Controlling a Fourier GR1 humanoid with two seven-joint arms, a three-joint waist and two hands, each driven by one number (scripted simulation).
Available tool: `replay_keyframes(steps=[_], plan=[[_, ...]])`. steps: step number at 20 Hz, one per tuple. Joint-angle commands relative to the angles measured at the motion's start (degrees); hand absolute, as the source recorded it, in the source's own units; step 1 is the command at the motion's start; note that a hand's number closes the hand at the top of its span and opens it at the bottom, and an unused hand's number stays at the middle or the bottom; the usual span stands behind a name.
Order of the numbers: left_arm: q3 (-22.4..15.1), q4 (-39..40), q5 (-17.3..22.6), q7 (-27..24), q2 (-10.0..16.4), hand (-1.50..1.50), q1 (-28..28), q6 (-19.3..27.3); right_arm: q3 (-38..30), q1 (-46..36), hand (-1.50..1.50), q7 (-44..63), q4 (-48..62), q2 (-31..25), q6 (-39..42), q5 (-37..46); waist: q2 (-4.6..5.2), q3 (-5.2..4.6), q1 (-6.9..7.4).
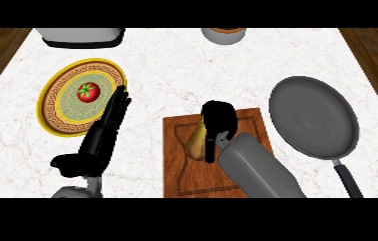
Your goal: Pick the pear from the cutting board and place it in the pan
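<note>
A yellow-brown pear (pixel 196 141) lies on the wooden cutting board (pixel 181 175) in the lower middle of the head view. My right hand (pixel 220 120) is curled over the pear's right side and top, hiding part of it. The grey pan (pixel 314 117) sits to the right of the board, its black handle running toward the lower right. My left hand (pixel 103 132) rests open at the lower left, fingers straight and pointing up over the edge of a plate.
A yellow patterned plate (pixel 55 102) with a red tomato (pixel 88 92) on it lies at the left. A white appliance (pixel 80 36) stands at the back left and a round container (pixel 224 35) at the back middle. The white marble counter ends in wood at both sides.
</note>
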Motion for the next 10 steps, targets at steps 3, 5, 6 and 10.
replay_keyframes(steps=[3, 5, 6, 10], plan=[[1.99, -0.13, 0.58, -0.21, 0.93, 0.0, 0.13, -2.51, -0.2, -0.37, 1.5, -2.52, 0.41, -0.21, -3.05, 7.12, 0.91, 0.25, 0.0], [0.07, 2.93, -1.73, -1.88, -1.82, 0.0, 0.28, 0.12, 1.27, 2.13, 1.5, 0.67, -5.41, -0.38, -7.19, 9.75, 0.85, 0.24, -0.4], [-0.74, 1.94, -2.63, -0.95, -2.28, 0.0, -0.18, 0.94, 1.64, -0.99, 1.5, 2.66, -3.86, 0.71, -7.28, 11.93, 0.86, 0.24, -0.18], [2.55, 1.44, -0.77, 0.56, 0.1, 0.0, -1.27, -0.67, 3.73, 6.49, 1.5, 5.64, -15.82, -2.5, -11.49, 16.21, 0.66, 0.25, -0.97]])
